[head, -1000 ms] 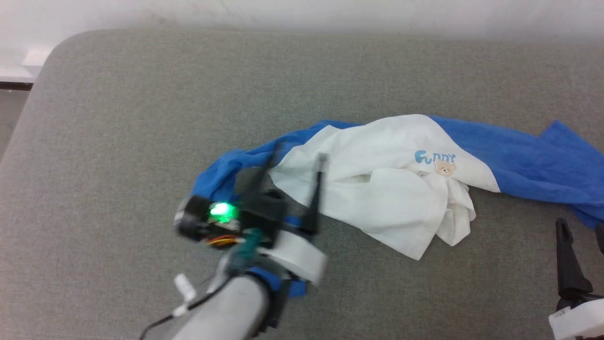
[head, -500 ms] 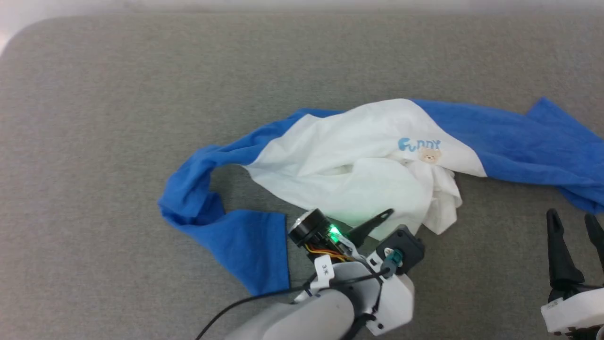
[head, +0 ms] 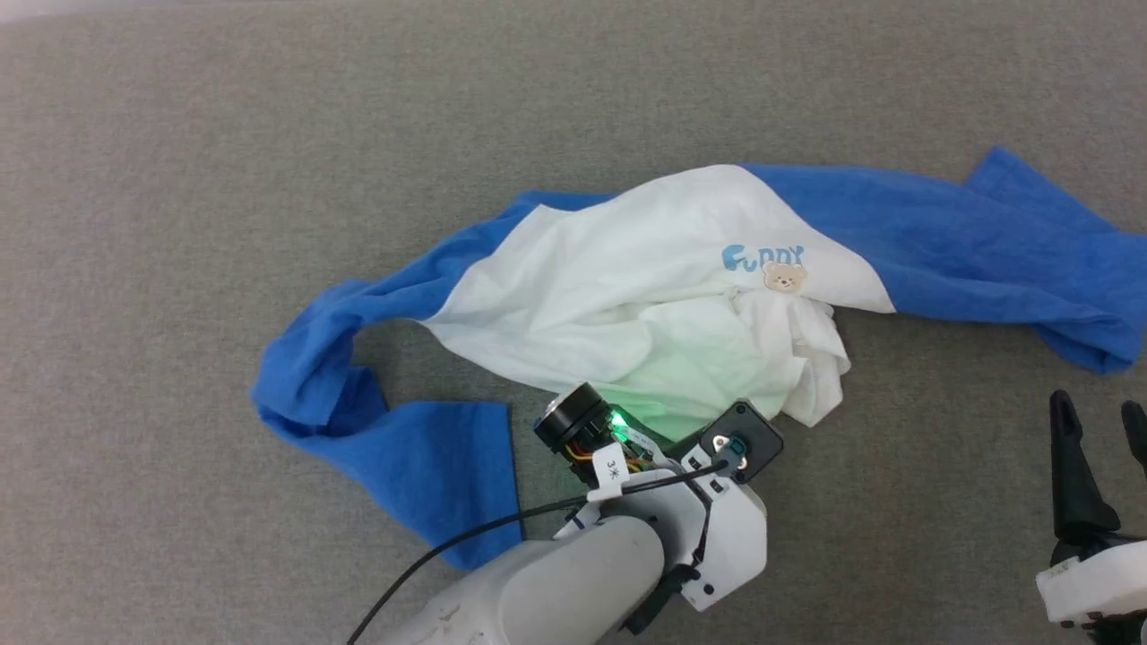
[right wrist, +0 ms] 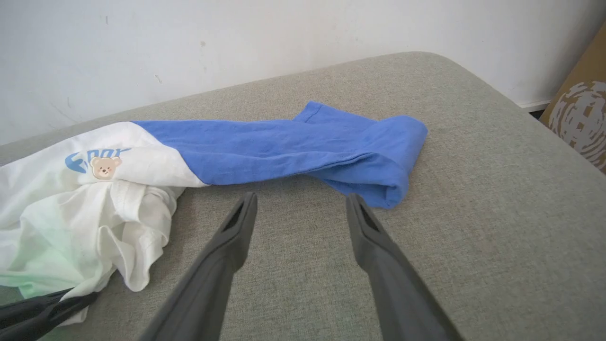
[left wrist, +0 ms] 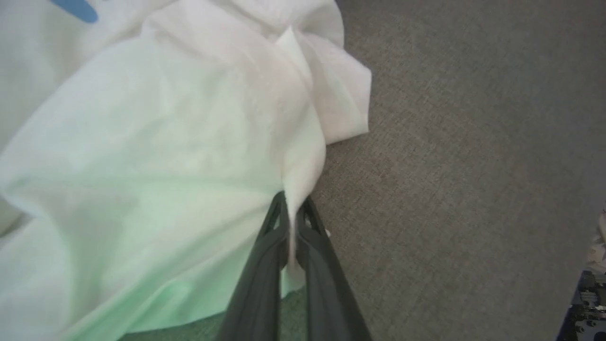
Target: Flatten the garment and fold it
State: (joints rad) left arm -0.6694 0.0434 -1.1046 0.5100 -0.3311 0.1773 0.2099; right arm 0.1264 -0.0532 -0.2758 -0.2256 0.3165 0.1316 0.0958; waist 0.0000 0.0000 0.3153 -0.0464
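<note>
one wide grey cushion (head: pixel 179 224) carries the garment (head: pixel 618 296), its white body crumpled at the middle and blue sleeves (head: pixel 968 233) trailing to either side. the left gripper (left wrist: pixel 292 208) is clamped tight on a white fold at the near edge. the right gripper (right wrist: pixel 301 208) hangs spread and empty above bare cushion, near the right-hand sleeve.

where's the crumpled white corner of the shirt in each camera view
Head view: crumpled white corner, right of centre, below the bear print.
Left wrist view: top centre, up and right of the left tool.
Right wrist view: lower left, beside the left tool's tips.
Shared landmark: the left tool, shut on the garment's white cloth.
</note>
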